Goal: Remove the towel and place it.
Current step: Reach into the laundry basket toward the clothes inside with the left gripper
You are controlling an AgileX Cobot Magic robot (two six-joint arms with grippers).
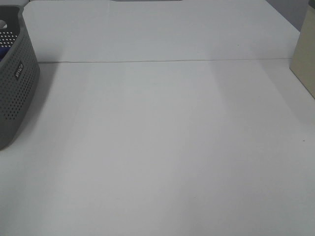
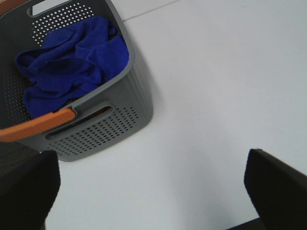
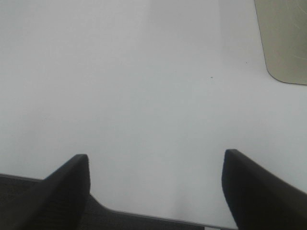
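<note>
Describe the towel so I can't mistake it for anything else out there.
Start at the white table and find the grey perforated basket at the left edge of the high view. The towel lies crumpled inside that basket. It is the only deep blue, soft thing there; the basket around it is hard and grey.

You have a white table (image 1: pixel 162 147) with a thin seam (image 1: pixel 172 61) running across its far part. At its left edge stands a grey perforated basket (image 1: pixel 17 93), an orange strip (image 2: pixel 38 125) on one rim. A beige container (image 1: pixel 305 49) sits at the right edge.
</note>
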